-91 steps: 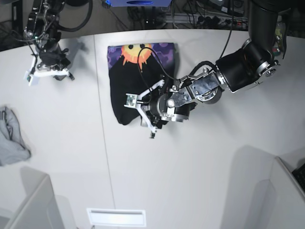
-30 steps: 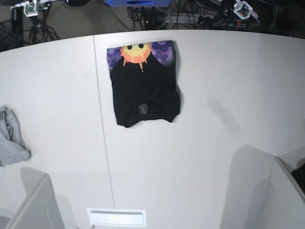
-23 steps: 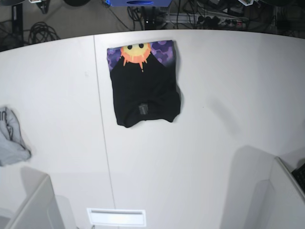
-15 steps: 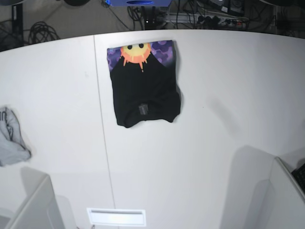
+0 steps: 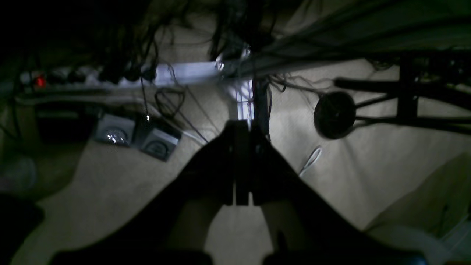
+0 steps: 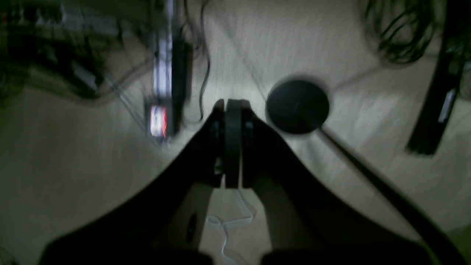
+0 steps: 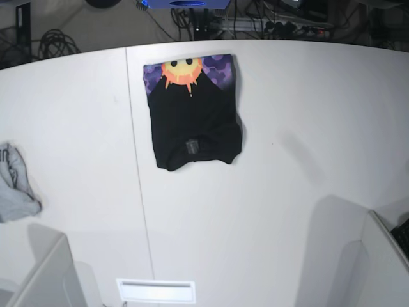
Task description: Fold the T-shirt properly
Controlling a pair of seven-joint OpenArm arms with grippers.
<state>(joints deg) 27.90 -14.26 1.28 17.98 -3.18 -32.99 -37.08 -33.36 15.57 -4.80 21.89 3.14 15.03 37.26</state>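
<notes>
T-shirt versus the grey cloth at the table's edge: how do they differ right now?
The T-shirt is black with a sun print showing at its far edge; the grey cloth is light grey with dark lettering. The T-shirt lies flat in a compact folded shape; the cloth is crumpled. The T-shirt looks larger. Both rest on the white table, untouched by either arm.

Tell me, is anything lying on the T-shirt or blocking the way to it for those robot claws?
Nothing visible does. The T-shirt lies folded on the white table with nothing on top; the grey cloth sits far off at the table's edge. Both arms are off the table: the left gripper and right gripper are shut, looking at the floor.
</notes>
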